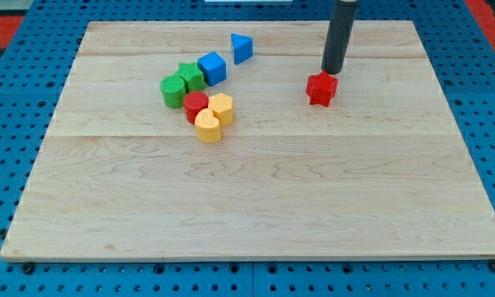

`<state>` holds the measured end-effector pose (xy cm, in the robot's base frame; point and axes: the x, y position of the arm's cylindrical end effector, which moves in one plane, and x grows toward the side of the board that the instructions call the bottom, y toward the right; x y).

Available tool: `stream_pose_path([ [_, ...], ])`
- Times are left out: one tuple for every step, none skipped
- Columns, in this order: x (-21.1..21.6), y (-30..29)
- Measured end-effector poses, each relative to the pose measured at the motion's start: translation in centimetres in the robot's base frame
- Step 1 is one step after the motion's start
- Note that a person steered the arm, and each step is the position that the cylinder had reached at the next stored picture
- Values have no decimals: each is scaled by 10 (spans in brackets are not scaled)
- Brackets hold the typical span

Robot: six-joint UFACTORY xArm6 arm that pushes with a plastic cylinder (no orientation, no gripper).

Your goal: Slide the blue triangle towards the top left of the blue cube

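The blue triangle (pixel 242 47) lies near the view's top, just up and right of the blue cube (pixel 213 67), with a small gap between them. My tip (pixel 332 72) is well to the right of both, just above the red star (pixel 322 88), about touching its top edge. The rod rises straight up out of the view's top.
A green star (pixel 190 76) and a green cylinder (pixel 174 90) sit left of the blue cube. Below them cluster a red cylinder (pixel 195 106), a yellow hexagon (pixel 221 108) and a yellow heart (pixel 207 126). The wooden board (pixel 256 206) ends in blue pegboard all round.
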<state>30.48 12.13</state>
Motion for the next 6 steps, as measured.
stream_pose_path([
  [-14,-46],
  [-23,-91],
  [-47,-152],
  [-63,-216],
  [-32,-252],
  [7,-268],
])
